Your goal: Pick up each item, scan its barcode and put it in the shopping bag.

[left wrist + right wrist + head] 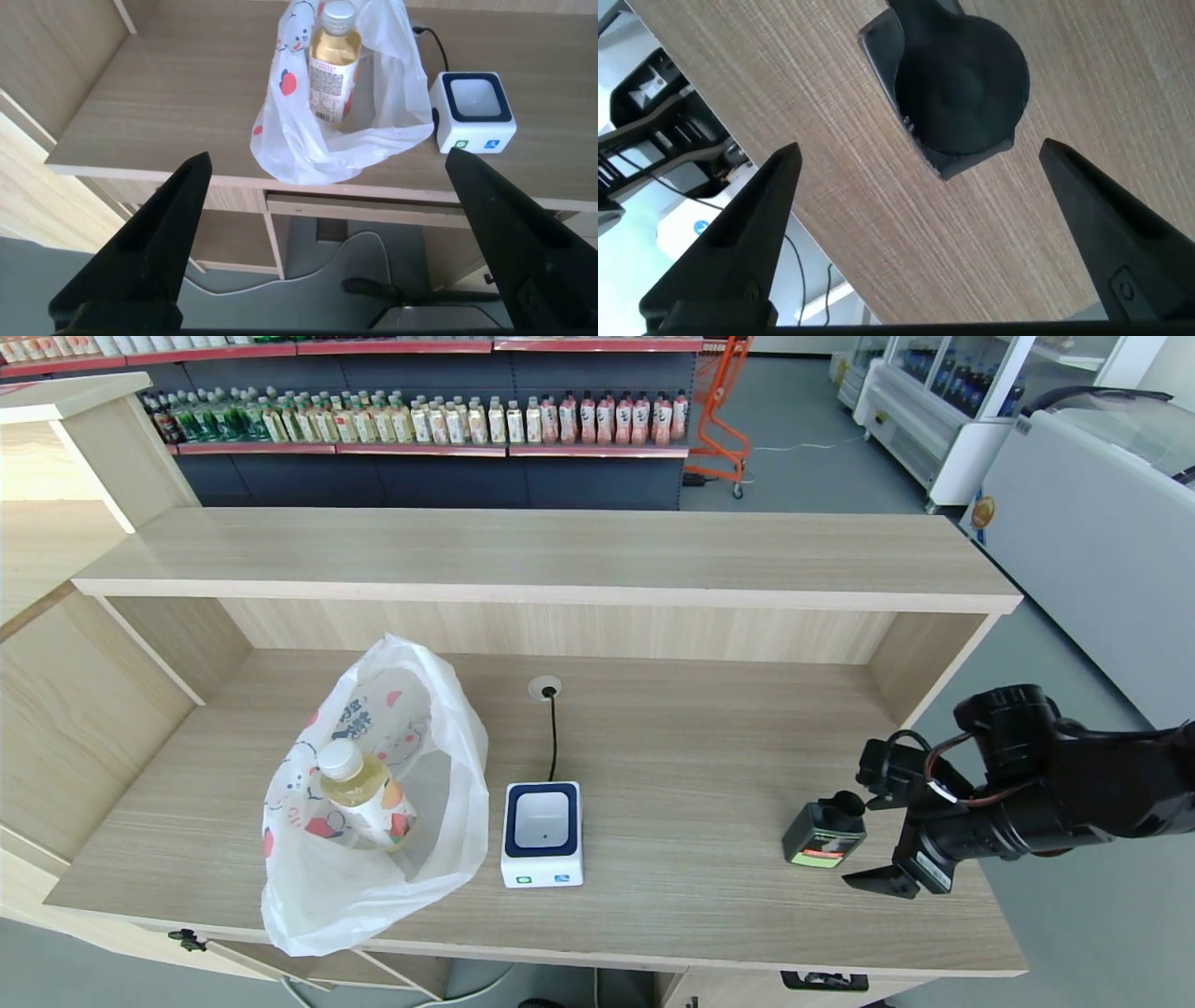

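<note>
A wooden counter (709, 756) carries a white bag (457, 803) at left and a scanner (542, 831) mid-counter. A small dark item (822, 835) stands at right.

Showing a black right arm (1074, 793) made of thick, rounded segments, glossy in places. Bulging into a round black joint (1008, 714) above the wrist. Looping thin red, white and black wires (938, 770) from the wrist toward the right gripper (854, 829). Wearing a small white label (920, 870) near that gripper's base. Ending in flat, matte black fingers (738, 252), wedge-shaped and tapering to blunt tips. Bearing the same plain black tapering wedges on the left gripper (329, 161).
</note>
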You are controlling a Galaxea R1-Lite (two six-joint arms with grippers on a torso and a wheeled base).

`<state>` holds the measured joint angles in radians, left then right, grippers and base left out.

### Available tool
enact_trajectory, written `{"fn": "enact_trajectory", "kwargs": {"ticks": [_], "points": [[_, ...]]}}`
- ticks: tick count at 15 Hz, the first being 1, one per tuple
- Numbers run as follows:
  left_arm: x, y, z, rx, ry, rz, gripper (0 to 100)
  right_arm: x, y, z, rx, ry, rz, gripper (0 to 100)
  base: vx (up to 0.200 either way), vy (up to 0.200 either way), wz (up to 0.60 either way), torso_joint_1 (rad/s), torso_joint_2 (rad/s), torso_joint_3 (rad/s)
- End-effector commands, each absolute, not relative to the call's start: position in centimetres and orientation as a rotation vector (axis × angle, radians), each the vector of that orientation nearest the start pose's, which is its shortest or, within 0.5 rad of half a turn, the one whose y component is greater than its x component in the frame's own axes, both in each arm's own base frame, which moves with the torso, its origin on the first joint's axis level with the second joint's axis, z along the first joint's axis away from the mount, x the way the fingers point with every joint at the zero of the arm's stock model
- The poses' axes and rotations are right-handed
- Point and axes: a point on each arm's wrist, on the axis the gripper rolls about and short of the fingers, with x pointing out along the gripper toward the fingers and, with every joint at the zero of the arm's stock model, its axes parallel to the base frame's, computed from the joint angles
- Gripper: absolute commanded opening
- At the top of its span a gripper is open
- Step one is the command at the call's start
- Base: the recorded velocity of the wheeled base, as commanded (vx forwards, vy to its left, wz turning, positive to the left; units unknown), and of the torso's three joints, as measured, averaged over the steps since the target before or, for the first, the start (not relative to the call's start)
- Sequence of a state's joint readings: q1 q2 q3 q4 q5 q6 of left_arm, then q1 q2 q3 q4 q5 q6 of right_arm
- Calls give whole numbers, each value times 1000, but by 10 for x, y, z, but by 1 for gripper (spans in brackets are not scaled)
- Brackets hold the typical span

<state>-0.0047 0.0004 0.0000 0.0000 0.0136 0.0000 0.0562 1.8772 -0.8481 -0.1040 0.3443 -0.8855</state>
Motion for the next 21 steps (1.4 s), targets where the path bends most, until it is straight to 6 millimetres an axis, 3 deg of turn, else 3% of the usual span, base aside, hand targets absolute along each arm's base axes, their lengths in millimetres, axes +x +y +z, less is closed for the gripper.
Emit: {"fn": "enact_trajectory", "kwargs": {"ticks": [1,10,11,16,21], "points": [[-23,0,75,0,0,9,100,313,26,86,-674,703,757,100,0,0,0,0,0,0],[-23,0,75,0,0,9,100,335,41,70,-665,663,826,100,0,0,0,0,0,0],[-23,0,75,0,0,9,100,337,41,68,-666,649,825,0,0,0,0,0,0,0],[-23,0,75,0,0,9,100,341,43,68,-669,633,823,0,0,0,0,0,0,0],[-23,0,75,0,0,9,100,332,43,76,-634,592,875,0,0,0,0,0,0,0]]}}
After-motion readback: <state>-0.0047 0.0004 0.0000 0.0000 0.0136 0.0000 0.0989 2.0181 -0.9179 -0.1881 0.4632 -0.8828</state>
